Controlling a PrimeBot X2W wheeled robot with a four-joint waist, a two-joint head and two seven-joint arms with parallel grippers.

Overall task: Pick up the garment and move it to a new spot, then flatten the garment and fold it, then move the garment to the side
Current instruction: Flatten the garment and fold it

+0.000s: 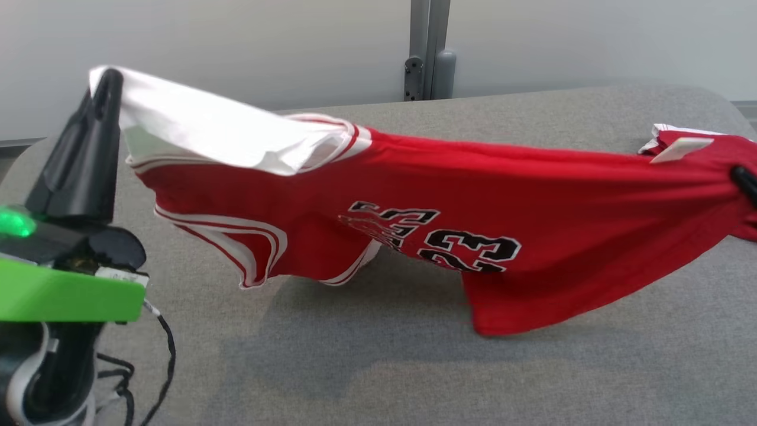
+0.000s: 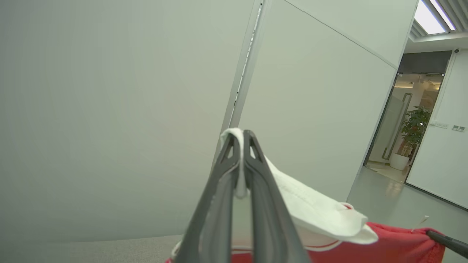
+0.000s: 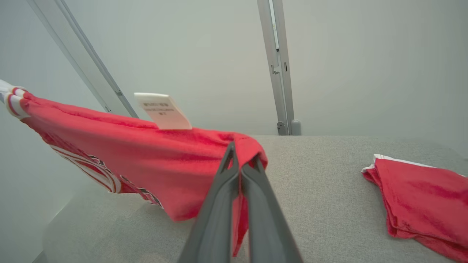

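The left gripper [image 1: 110,80] has its two dark fingers pressed together, pinching the edge of a white sleeve [image 1: 225,133]; in the left wrist view a thin strip of white cloth shows squeezed between the fingertips, with no gap around it. The right gripper [image 3: 239,160] is likewise clamped tight, its fingers closed on a bunched fold of red cloth at the hem end, just beside a small white label [image 3: 162,111] that stands up from the fabric. Between the two hangs the garment [image 1: 532,207], stretched out sideways in the air like washing on a line, the sleeve end raised at the robot's left and the hem end at its right. The middle of it sags, with the number 23 [image 1: 467,245] in black and white lying sideways on the red front. Whether its lowest edges brush the surface under it, I cannot tell. Below it spreads the grey cloth-covered table [image 1: 355,367], where its soft shadow falls. Off to the right on that table, well apart from the right gripper in the right wrist view, lies a second red-and-white garment [image 3: 420,193] in a loosely folded heap. Behind the table rises a plain pale wall [image 1: 236,41] split by a grey metal post [image 1: 429,47]
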